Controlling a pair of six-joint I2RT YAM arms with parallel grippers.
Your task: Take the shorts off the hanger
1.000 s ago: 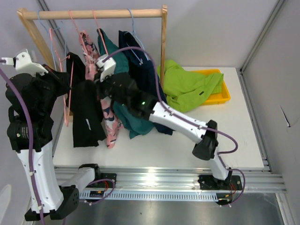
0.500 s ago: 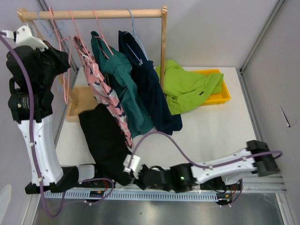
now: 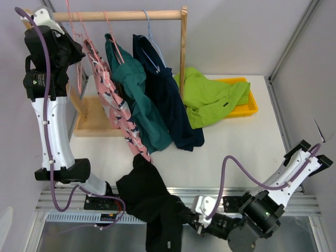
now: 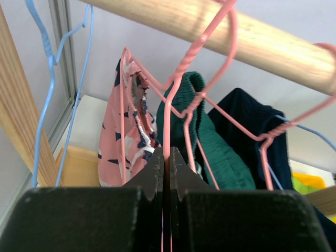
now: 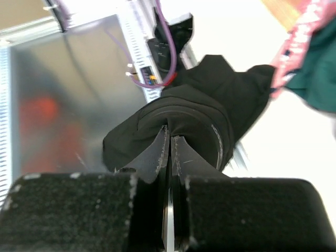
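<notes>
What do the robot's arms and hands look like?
Both the left arm and right arm have white shells with chunky black joints, and a purple cable loops loosely along each. A small green light glows on the right arm's black joint. The left hand and right hand each have two matte black fingers tapering to narrow tips.

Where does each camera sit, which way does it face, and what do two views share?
Top external: above and behind the robot, looking down on table and rail; left arm and right arm show.
Left wrist: raised, looking up at the rail; left gripper shut on the pink hanger.
Right wrist: low at the near edge, facing the black shorts; right gripper shut on them.
Shared: top and right wrist both show the shorts.
</notes>
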